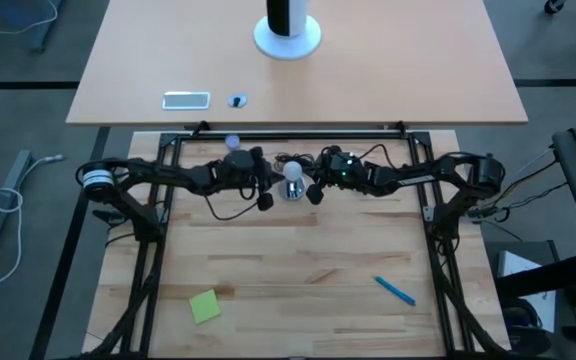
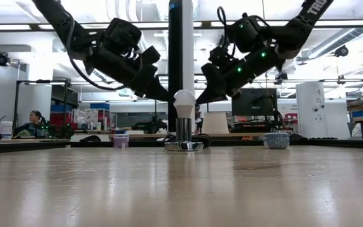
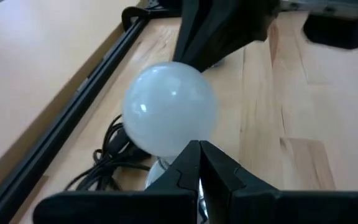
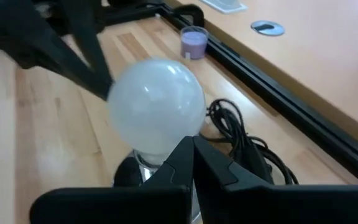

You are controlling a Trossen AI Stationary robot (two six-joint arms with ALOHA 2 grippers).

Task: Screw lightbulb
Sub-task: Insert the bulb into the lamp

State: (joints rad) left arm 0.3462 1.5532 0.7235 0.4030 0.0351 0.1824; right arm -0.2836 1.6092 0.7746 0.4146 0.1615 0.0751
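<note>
Both grippers met at the lightbulb (image 1: pixel 292 169), which stood upright in its socket (image 2: pixel 183 134) near the far middle of the wooden table (image 1: pixel 298 270).

From the left, the left gripper (image 2: pixel 164 96) reached in with its two dark fingers pressed together into a point beside the bulb's left side; whether the tip touched the glass could not be made out. The bulb was a smooth, frosted white globe, narrowing downward into a shiny silver socket whose lower part was hidden behind the fingers in both wrist views. A tangle of black cord (image 4: pixel 241 140) lay just beside the base. On the right, the right gripper (image 2: pixel 201 96) mirrored the first, fingers likewise clenched together with nothing between them, tip near the bulb's right side. A small lilac cup (image 4: pixel 194 42) stood by the black frame rail (image 4: pixel 278 93) beyond.
</note>
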